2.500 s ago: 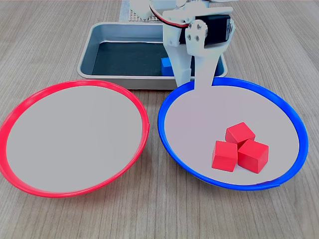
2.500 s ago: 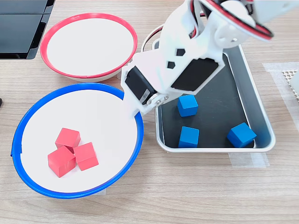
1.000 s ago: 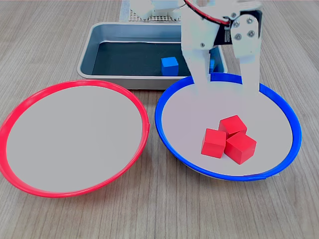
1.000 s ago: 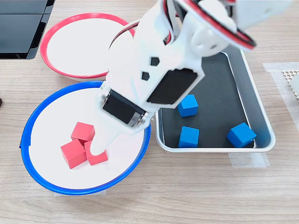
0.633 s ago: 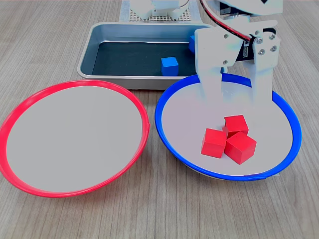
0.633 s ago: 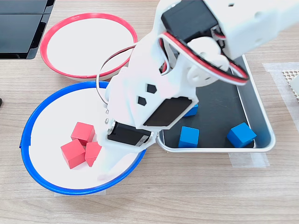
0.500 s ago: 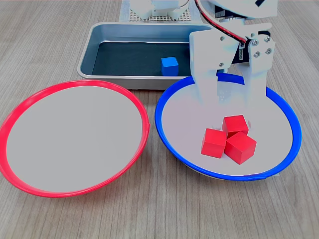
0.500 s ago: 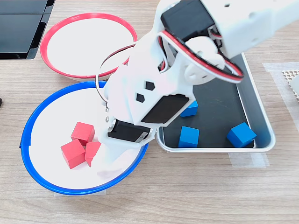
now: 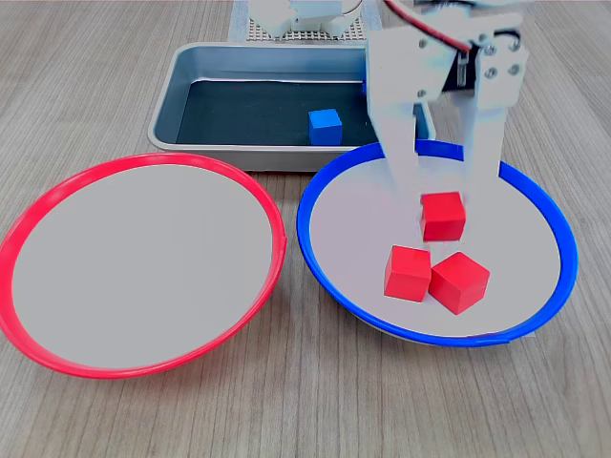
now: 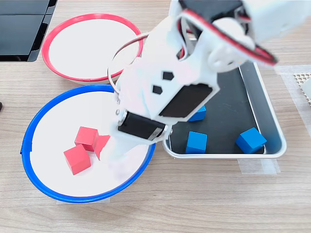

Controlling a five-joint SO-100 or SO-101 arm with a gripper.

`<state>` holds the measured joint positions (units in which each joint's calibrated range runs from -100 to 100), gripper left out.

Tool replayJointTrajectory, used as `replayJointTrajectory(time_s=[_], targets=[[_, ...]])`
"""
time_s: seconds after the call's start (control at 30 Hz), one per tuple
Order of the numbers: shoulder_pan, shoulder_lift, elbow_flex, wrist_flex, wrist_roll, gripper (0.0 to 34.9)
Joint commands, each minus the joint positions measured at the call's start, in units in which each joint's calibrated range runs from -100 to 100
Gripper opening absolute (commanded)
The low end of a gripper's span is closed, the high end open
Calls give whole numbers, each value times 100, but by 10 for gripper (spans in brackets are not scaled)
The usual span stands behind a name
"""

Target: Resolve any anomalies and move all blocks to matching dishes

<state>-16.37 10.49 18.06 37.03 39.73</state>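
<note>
My white gripper [image 9: 442,202] is shut on one red block [image 9: 442,216] and holds it just above the floor of the blue-rimmed dish [image 9: 304,221]. Two more red blocks [image 9: 408,273] [image 9: 459,282] lie side by side in that dish, in front of the held one. In the second exterior view the arm covers most of the held red block [image 10: 101,144], with the other two [image 10: 87,137] [image 10: 77,159] to its left. The red-rimmed dish [image 9: 277,229] [image 10: 92,17] holds nothing. Blue blocks [image 10: 196,141] [image 10: 251,140] [image 10: 199,114] lie in the grey tray [image 10: 269,114]; one blue block [image 9: 325,126] shows in the first exterior view.
The grey metal tray [image 9: 191,57] stands right behind both dishes in the first exterior view. A black device [image 10: 24,29] sits at the second exterior view's top left corner. White mesh [image 10: 303,80] lies at the second exterior view's right edge. Bare wood lies in front of the dishes.
The gripper came down into the blue-rimmed dish, closed on the rear red block of the cluster and lifted it slightly. The other two red blocks stayed put.
</note>
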Motion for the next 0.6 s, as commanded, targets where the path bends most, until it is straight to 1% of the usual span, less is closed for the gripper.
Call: replayJointTrajectory(time_s=[0.0,0.03,0.07,0.13,0.17,0.2,0.23,0.3,0.4,0.43,0.47,0.5,0.53,0.57], targets=[[324,-1019,-399,882,-381,2],[494,-1155,-581,1163,-415,2],[588,-1215,-663,1278,-430,2],[1115,-1292,-1018,1708,-425,2],[1331,-1275,-1100,1790,-405,2],[1783,-1155,-1191,1790,-347,2],[2112,-1002,-1182,1617,-308,2],[2545,-643,-1164,1196,-249,2],[2837,-226,-1137,791,-190,3],[2912,-46,-1119,634,-161,11],[2988,175,-1100,412,-142,30],[3044,406,-1100,181,-127,86],[3063,482,-1109,90,-127,114],[3063,542,-1119,32,-132,153]])
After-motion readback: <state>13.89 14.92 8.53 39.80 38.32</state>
